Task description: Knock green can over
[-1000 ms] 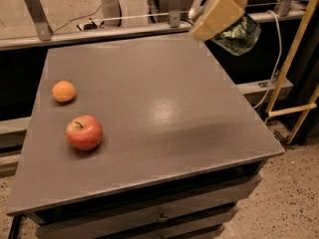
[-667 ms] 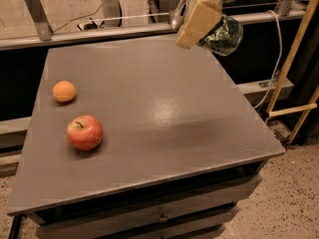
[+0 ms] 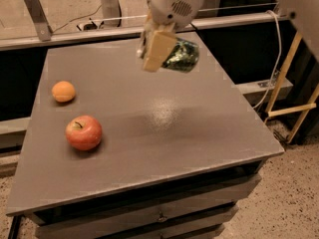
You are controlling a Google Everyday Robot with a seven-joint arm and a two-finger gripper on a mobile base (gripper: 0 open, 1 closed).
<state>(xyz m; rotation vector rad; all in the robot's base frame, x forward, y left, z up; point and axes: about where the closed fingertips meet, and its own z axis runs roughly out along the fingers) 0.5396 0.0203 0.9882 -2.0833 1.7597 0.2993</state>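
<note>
Gripper: the gripper (image 3: 162,59) hangs above the far half of the table (image 3: 209,133), toward 12 o'clock from the table's centre.
Grip: fingers (image 3: 156,50) are closed around the green can (image 3: 182,57), which is held clear of the tabletop.
Can axis: it lies close to level, with its long axis running roughly 9 to 3 and the free end pointing to 3 o'clock.
Can end: I cannot tell whether the top or the base faces outward.
Markings: pale flecks on dark green; any lettering is too blurred to read.
Other items: an orange (image 3: 64,91) sits at 10 o'clock and an apple (image 3: 83,132) at 8 o'clock, apart from each other and well apart from the can.
</note>
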